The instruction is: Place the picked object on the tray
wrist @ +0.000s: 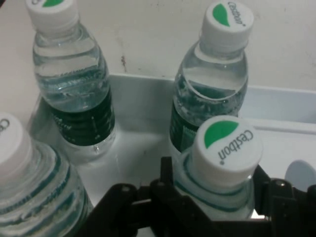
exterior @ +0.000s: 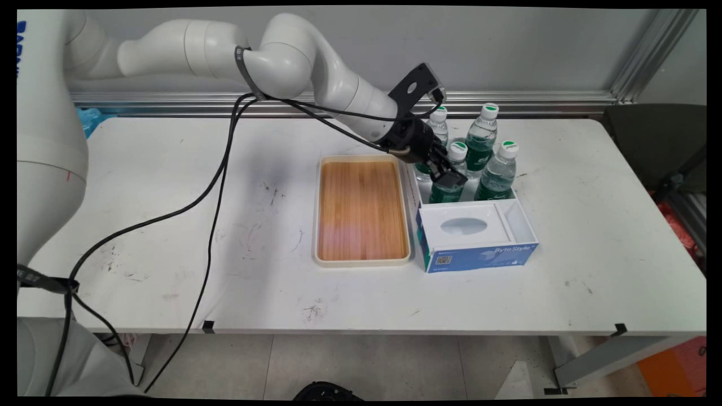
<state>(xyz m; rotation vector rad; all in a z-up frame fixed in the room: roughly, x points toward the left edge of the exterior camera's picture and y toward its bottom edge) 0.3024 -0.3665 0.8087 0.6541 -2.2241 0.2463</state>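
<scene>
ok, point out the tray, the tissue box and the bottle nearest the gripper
tray [exterior: 361, 211]: main view, wooden floor.
tissue box [exterior: 479, 256]: main view, blue front side.
bottle [wrist: 226, 143]: hand view, white cap.

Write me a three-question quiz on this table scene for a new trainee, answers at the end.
1. How many capped water bottles show in the main view?
2. True or false: a bottle lies on the wooden tray.
3. The gripper is closest to which?
A. the front-left bottle
B. the tissue box
C. the wooden tray

Key: 1. four; 2. false; 3. A
</scene>
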